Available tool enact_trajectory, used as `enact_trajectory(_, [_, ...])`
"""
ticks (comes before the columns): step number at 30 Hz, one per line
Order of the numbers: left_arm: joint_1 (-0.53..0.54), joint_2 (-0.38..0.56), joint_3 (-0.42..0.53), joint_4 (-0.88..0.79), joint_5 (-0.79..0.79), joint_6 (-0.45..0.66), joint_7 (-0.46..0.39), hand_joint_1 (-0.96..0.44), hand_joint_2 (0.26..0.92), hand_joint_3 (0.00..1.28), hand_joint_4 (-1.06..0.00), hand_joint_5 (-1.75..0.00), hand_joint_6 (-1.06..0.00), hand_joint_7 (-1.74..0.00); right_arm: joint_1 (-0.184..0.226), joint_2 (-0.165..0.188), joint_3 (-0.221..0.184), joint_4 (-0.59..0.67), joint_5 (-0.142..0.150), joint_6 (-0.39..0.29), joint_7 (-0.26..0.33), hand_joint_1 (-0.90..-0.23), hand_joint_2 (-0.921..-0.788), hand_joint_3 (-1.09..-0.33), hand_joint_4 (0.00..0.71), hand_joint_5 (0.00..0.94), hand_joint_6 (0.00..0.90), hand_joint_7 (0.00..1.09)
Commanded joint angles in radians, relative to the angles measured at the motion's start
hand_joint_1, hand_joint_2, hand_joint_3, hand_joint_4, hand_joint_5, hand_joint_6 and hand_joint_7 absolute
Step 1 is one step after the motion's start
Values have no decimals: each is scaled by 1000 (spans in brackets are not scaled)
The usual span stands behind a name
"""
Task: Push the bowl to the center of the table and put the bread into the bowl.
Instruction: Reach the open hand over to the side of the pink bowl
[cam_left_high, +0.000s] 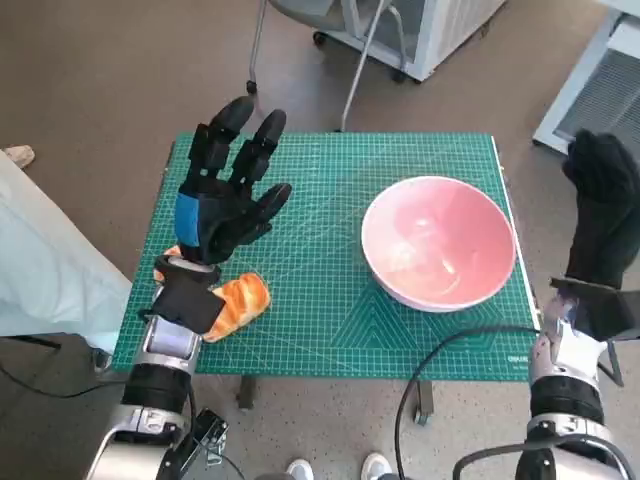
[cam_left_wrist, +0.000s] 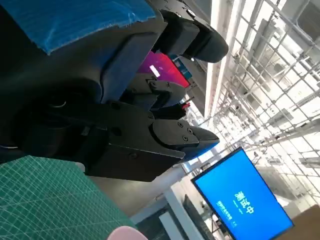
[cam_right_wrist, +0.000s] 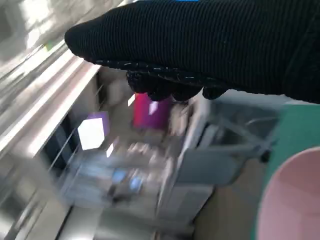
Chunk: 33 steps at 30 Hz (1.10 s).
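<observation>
On the green mat (cam_left_high: 330, 320), your pink bowl (cam_left_high: 438, 243) sits right; the bread (cam_left_high: 236, 303) lies beneath your released left hand (cam_left_high: 228, 190); right hand (cam_left_high: 603, 225) raised and empty.

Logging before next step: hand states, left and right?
Left hand: open, holding nothing, raised above the bread.
Right hand: holding nothing, raised to the right of the bowl.
</observation>
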Motion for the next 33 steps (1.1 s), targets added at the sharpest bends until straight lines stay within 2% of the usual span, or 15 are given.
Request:
enact_trajectory(1, [6,7,12,-11,-11,-9,2,-24,921,242,-414,-70,-184,-647,16,27,-16,81,12,38,-23,-362,-921,-562,373,0,191,576])
enact_trajectory(6, [8,8,13,-14,-10,-6,2,-24,921,245,-413,-72,-182,-648,4,53,-26,122,23,69,-20,-363,-921,-567,357,0,179,571])
enact_trajectory(8, [11,9,15,-17,-9,-5,1,-25,921,246,-413,-72,-181,-648,-3,65,-39,136,37,86,-8,-364,-921,-574,345,0,175,567])
enact_trajectory(10, [16,12,17,-26,-9,-2,0,-27,921,246,-413,-72,-181,-648,-17,83,-66,155,70,118,22,-365,-921,-579,335,0,173,562])
enact_trajectory(13, [24,17,21,-41,-9,3,-3,-29,921,246,-412,-73,-181,-650,-36,103,-94,175,104,160,49,-355,-921,-582,323,0,186,492])
enact_trajectory(18, [41,31,27,-65,1,9,2,-33,921,244,-406,-72,-181,-658,-60,127,-119,198,129,224,54,-335,-921,-578,313,1,216,425])
enact_trajectory(28, [89,57,46,-142,3,39,5,-30,921,244,-395,-88,-144,-742,-101,185,-166,214,169,297,62,-341,-921,-588,304,0,248,416])
enact_trajectory(31, [126,66,61,-216,6,80,10,-23,906,268,-349,-178,-99,-839,-130,222,-175,220,177,308,48,-340,-910,-606,309,2,262,469])
enact_trajectory(33, [140,67,66,-248,4,103,9,-17,865,347,-235,-391,-76,-887,-141,234,-179,222,178,315,44,-339,-896,-634,313,2,235,539])
